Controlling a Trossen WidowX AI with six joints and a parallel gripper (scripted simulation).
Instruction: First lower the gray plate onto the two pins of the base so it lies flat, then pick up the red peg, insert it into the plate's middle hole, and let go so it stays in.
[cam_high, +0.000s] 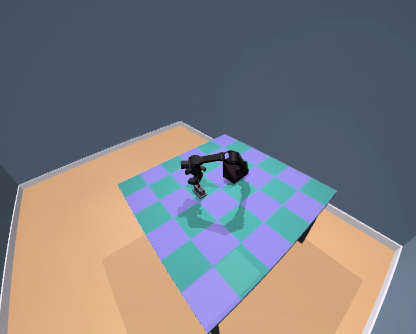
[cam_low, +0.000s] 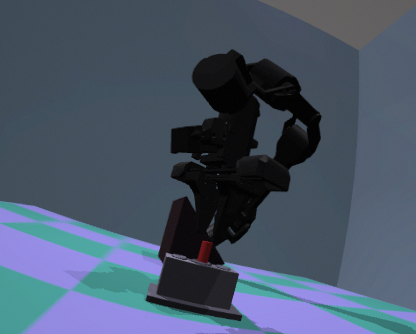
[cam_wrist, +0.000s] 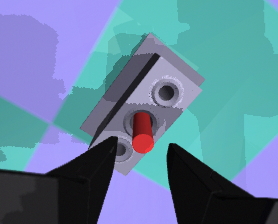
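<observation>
The gray plate (cam_high: 201, 191) (cam_low: 196, 285) (cam_wrist: 145, 94) is a thick block lying flat on the thin, wider base (cam_low: 194, 308) (cam_wrist: 151, 43). The base's pins are hidden from the side; the plate's two outer holes look dark inside. The red peg (cam_low: 205, 252) (cam_wrist: 142, 131) stands nearly upright in the middle hole, with a short length above the plate's top. My gripper (cam_low: 208, 236) (cam_wrist: 142, 146) is open just above the peg. In the wrist view its fingertips are on either side of the peg's top, with gaps on both sides.
The checkered table (cam_high: 240, 267) (cam_low: 45, 255) bears the assembly and the arm's dark mount (cam_high: 234, 171) (cam_low: 176, 229), which stands behind the plate. The table's edges drop to an orange floor (cam_high: 65, 215).
</observation>
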